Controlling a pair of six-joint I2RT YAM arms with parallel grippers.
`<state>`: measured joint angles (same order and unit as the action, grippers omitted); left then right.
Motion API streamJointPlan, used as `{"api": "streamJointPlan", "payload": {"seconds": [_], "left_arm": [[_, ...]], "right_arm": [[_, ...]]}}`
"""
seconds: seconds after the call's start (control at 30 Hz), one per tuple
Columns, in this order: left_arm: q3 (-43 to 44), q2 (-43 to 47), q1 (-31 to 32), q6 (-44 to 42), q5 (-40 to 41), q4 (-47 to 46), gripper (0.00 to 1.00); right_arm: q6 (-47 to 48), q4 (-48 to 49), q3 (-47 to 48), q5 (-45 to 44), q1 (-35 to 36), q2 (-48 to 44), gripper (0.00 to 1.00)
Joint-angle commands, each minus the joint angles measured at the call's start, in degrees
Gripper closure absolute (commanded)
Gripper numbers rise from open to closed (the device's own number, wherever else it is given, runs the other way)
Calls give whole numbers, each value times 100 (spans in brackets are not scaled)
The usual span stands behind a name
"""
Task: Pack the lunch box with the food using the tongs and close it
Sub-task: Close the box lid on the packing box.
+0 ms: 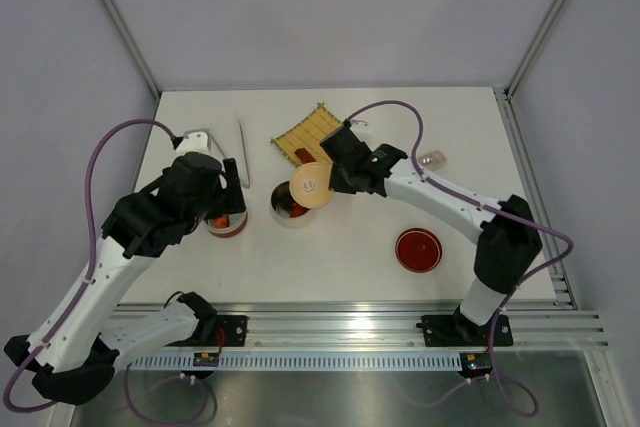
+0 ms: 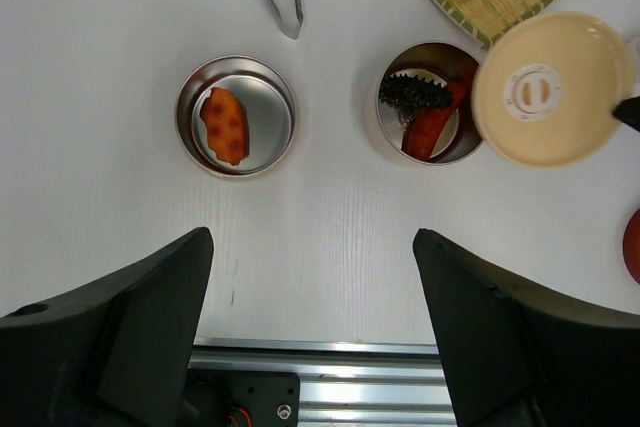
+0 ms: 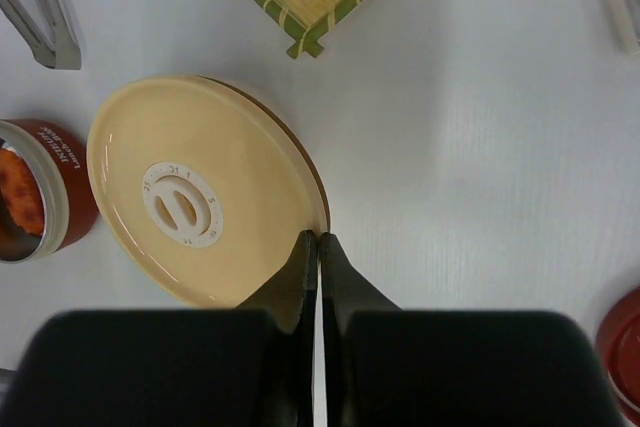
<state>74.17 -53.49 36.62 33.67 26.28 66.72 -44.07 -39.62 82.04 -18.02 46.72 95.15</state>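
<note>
Right gripper [image 3: 318, 247] of mine clenched on the rim of the cream lid [image 3: 190, 197], lid partly over the lunch box [image 2: 432, 53], left gripper [image 2: 312, 237] spread empty, its camera shows black and red food [image 2: 428, 129] inside, lettering on the red-brown tin [image 3: 45, 192] unreadable

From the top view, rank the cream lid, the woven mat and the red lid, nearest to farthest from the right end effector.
1. cream lid, pinched at its rim by the right end effector.
2. woven mat, just beyond, toward the far edge.
3. red lid, off to the right, nearer the bases.
</note>
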Motion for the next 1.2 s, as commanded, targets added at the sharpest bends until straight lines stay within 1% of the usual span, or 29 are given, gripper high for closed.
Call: {"api": "streamJointPlan", "payload": {"seconds": [0.0,0.17,0.5,0.7,1.17], "left_arm": [[203,173,-41,122,333,-89,14],[203,225,-59,149,395,17,14],[159,217,-50,184,325,8,14],[124,252,-59,245,290,8,14],[89,208,-59,236,290,-1,14]], "right_arm": [[338,68,610,422,109,670,100],[452,217,831,834,153,1232,100],[426,323,1033,1284,171,1673,100],[365,314,1182,994,180,1901,100],[356,209,1314,326,180,1910,100]]}}
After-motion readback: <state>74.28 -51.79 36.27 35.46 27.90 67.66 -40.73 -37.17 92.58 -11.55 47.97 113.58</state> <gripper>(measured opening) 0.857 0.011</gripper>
